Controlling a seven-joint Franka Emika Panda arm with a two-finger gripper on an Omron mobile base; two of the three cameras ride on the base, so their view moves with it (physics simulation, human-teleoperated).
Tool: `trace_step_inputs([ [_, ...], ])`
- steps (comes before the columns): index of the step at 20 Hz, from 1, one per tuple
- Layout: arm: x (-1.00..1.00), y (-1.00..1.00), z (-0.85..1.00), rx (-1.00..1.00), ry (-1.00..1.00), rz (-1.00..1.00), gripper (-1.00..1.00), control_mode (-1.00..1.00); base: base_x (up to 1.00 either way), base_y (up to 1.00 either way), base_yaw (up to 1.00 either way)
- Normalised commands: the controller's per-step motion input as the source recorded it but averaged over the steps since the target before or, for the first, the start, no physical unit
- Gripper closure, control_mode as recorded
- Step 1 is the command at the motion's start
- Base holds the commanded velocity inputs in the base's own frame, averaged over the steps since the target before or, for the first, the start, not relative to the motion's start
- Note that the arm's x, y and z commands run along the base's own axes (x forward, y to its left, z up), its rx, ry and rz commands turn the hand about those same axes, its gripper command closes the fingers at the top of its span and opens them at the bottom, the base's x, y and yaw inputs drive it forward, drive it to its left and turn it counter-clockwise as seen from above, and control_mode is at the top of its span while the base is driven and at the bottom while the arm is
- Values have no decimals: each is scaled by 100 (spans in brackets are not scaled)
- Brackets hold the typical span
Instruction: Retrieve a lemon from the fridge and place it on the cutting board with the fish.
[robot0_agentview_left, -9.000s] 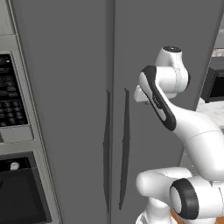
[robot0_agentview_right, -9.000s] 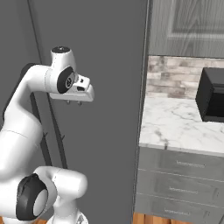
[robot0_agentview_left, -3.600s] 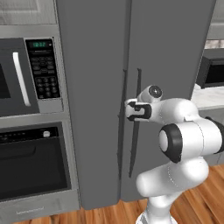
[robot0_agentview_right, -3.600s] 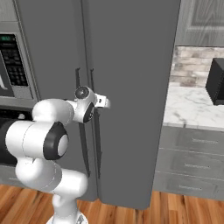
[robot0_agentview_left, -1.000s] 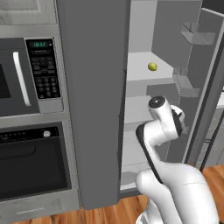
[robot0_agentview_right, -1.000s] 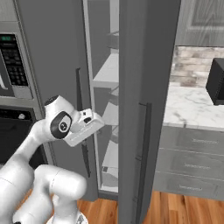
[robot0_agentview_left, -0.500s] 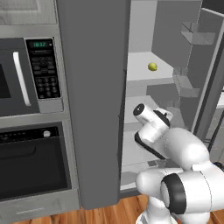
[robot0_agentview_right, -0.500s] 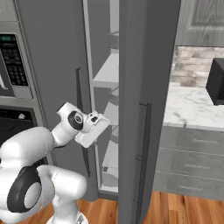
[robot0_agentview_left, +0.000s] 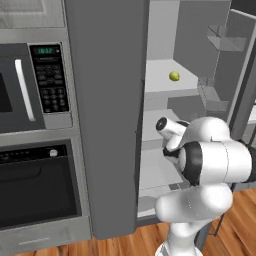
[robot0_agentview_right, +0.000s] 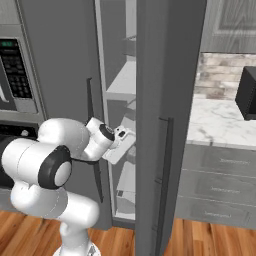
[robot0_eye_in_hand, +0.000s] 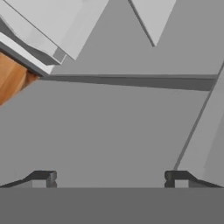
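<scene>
Standing before us, the fridge (robot0_agentview_left: 107, 115) takes up most of what we see: its left door is shut, its right door (robot0_agentview_right: 167, 125) is swung out toward us, and pale grey shelves (robot0_agentview_left: 170, 82) show in the gap between them. To the fridge's left we see a black-fronted microwave (robot0_agentview_left: 30, 85) with an oven (robot0_agentview_left: 37, 182) below it, and to the right, past the open door, a marble bench (robot0_agentview_right: 222, 127) carrying a dark box (robot0_agentview_right: 247, 95) over grey drawers (robot0_agentview_right: 220, 175). Our white arm (robot0_agentview_left: 210, 162) is folded in front of the open compartment, its wrist at about the height of a lower shelf. Our claw (robot0_eye_in_hand: 109, 178) has its two tips spread wide with nothing between them, facing flat grey fridge surfaces. The lemon (robot0_agentview_left: 174, 76) sits on an upper shelf inside the fridge, toward the front, well above the arm's wrist and apart from it.
</scene>
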Motion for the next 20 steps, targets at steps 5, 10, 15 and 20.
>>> trace_step_inputs([
  [5, 39, -46, -15, 0, -2, 2, -100, -100, 0, 0, 0],
  [10, 20, -80, -24, 0, 0, 0, -100, -100, 0, 0, 0],
  [15, -13, -100, -16, 0, 0, 0, -100, -100, 0, 0, 0],
  [20, -69, -100, -11, 1, -6, 0, -100, -100, 0, 0, 0],
])
